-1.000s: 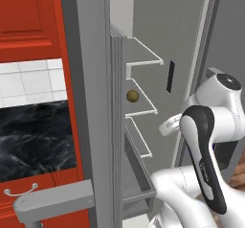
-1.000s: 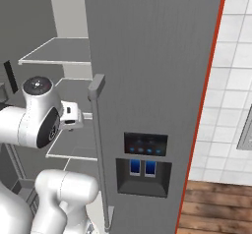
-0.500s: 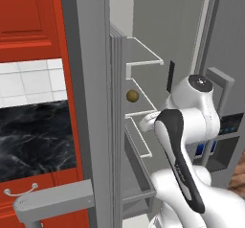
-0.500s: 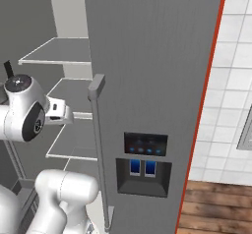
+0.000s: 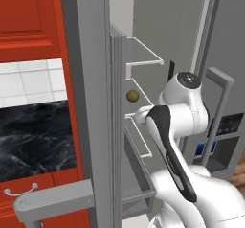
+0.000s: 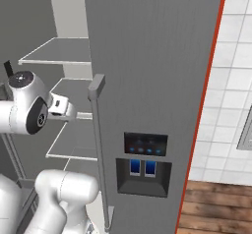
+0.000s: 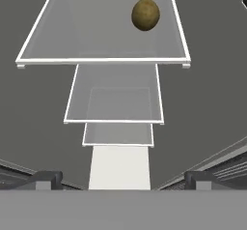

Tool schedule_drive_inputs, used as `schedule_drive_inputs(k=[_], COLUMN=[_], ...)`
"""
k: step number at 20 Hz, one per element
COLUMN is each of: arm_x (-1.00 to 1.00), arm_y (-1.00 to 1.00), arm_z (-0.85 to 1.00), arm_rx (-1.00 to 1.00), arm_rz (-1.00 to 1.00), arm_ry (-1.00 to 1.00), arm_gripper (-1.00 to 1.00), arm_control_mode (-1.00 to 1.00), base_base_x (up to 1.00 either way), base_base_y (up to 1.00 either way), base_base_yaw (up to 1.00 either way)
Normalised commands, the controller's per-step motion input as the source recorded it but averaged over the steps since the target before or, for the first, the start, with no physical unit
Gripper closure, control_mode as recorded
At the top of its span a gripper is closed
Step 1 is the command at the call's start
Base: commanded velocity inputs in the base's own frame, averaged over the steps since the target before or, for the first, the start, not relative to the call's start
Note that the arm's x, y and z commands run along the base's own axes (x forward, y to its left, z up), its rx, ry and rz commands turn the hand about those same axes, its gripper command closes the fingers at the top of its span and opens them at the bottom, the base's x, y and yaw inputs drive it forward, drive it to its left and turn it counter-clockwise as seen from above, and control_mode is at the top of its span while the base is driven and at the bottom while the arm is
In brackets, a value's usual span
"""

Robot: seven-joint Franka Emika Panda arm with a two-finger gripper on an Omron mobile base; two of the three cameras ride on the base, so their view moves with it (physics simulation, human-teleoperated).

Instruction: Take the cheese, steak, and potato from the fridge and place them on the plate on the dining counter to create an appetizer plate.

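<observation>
The fridge (image 5: 91,102) stands open, and my arm reaches into it between its two doors. The potato (image 5: 132,96), a small olive-brown ball, rests on a middle shelf just left of my wrist. In the hand view the potato (image 7: 145,14) lies at the top right, on the white-edged shelf (image 7: 103,59) farthest from the fingertips. My gripper (image 7: 123,179) is open wide, nothing between its dark fingertips (image 7: 48,178), well short of the potato. The cheese, the steak, the plate and the dining counter are out of view.
The fridge's right door (image 6: 147,56) with its vertical handle (image 6: 98,144) and dark dispenser panel (image 6: 144,164) stands close to my arm's right. Red cabinets (image 5: 28,21) and a black marble surface (image 5: 33,136) lie left of the fridge. White wall tiles (image 6: 231,105) are at the right.
My arm has swung left, deeper between the fridge doors and toward the shelves. The gripper has stayed open and the potato has not moved.
</observation>
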Motion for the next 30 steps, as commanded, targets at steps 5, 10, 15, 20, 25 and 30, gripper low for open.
schedule_drive_inputs(k=[5, 10, 15, 20, 25, 30], arm_x=[0.42, 0.43, 0.34, 0.41, 0.41, 0.42], arm_y=[0.0, 0.0, 0.0, 0.0, 0.0, 0.0], arm_z=[-0.02, -0.11, -0.28, -0.28, -0.09, -0.05], arm_rx=[0.0, 0.0, 0.0, 0.0, 0.0, 0.0], arm_rz=[-0.06, -0.05, -0.03, -0.03, -0.05, -0.07], arm_ry=[0.0, 0.0, -0.07, -0.1, -0.07, -0.04], arm_gripper=[-1.0, -1.0, -1.0, -1.0, -1.0, -1.0], arm_control_mode=[-1.0, -1.0, -1.0, -1.0, -1.0, -1.0], base_base_x=[0.0, 0.0, 0.0, 0.0, 0.0, 0.0], base_base_y=[0.0, 0.0, 0.0, 0.0, 0.0, 0.0], base_base_yaw=[0.0, 0.0, 0.0, 0.0, 0.0, 0.0])
